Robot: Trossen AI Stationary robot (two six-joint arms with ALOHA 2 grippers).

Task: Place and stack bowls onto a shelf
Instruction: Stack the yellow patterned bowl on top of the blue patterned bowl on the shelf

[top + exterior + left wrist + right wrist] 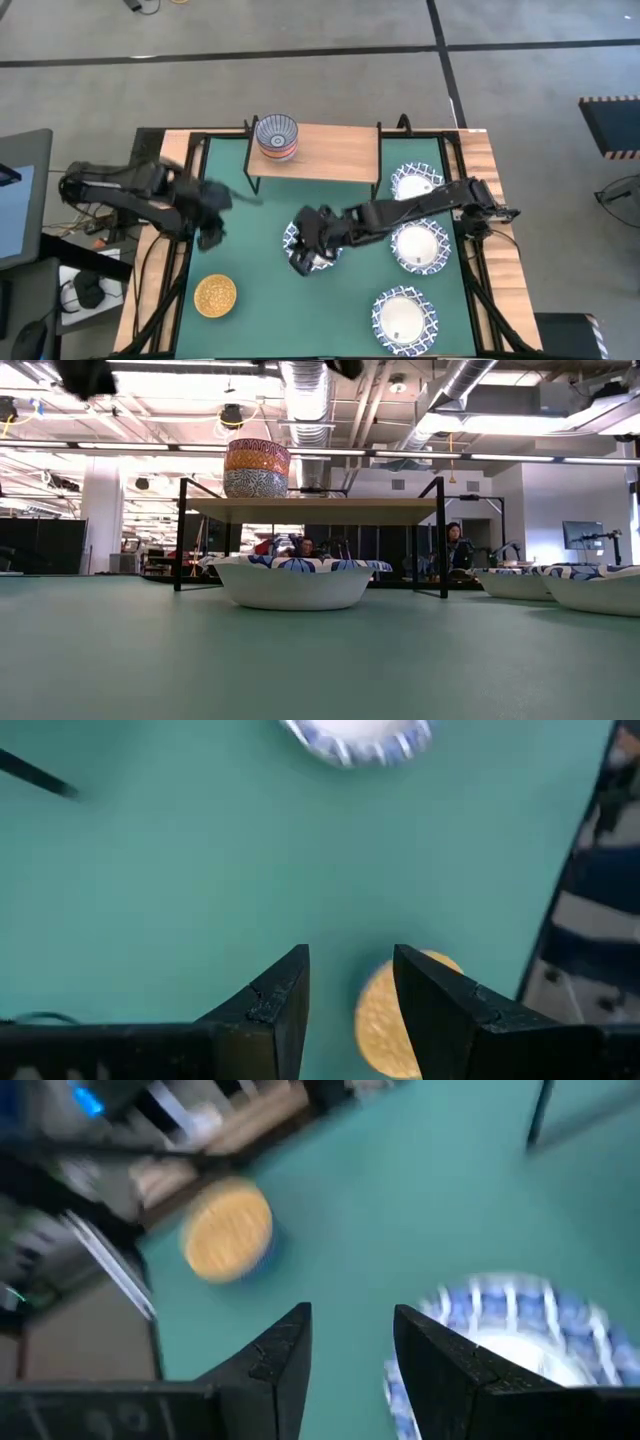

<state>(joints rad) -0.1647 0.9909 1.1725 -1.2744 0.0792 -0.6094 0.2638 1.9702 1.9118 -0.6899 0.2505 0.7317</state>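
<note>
Bowls sat in several spots around the shelf (318,150), a low rack with a pale wooden plank top on thin black metal legs, standing at the far edge of the matte green desk (270,300). On the plank's left end rose a stack of small bowls (277,137), the grey-blue patterned one at the bottom with orange and red bands above it in the low view. Just in front of the shelf, a wide white bowl (300,250) with a blue lattice rim rested on the desk, smooth and shallow. The right claw (312,240) hung directly over it, its two dark wedge-shaped fingers parted with a clear gap and nothing between them. Three more lattice-rimmed bowls (419,245) lay to the right of the shelf and in front of that end. The yellow-orange bowl (214,295), round and speckled, sat well in front of the shelf's left end. The left claw (208,225) hovered between that bowl and the shelf, fingers apart and empty.
</note>
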